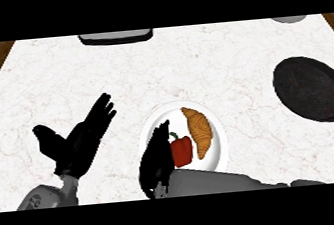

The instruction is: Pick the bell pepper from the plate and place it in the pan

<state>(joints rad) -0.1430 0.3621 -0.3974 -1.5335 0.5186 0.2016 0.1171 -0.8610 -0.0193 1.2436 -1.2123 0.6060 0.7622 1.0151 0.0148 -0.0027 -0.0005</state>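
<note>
1. Pepper first: the red bell pepper (181, 151) lies on the white plate (219, 152), in its lower left part, stem toward the upper left, just beside the croissant (199, 132), which lies to its right and seems to touch it.

2. Pan (312, 89) sits well apart from the plate, up and to the right on the bench (195, 67), dark and round, its handle running off the right edge of the view.

3. The step in hand looks like the approach to the grasp. To do it well, the fingers should close on the pepper's body from its left side, clear of the croissant, so that only the pepper lifts. A straight rise before crossing to the pan would keep the plate from being dragged.

4. The right hand (156, 160) comes in from the lower edge, its grey forearm lying low across the plate's near rim. The hand stands edge-on at the pepper's left, fingers pointing up the view along the plate's left rim. They appear straight and hold nothing; whether they touch the pepper I cannot tell.

5. The left hand (76, 140) rests open at the left of the view, fingers spread and pointing up and right, thumb out to the left, well apart from the plate.
</note>
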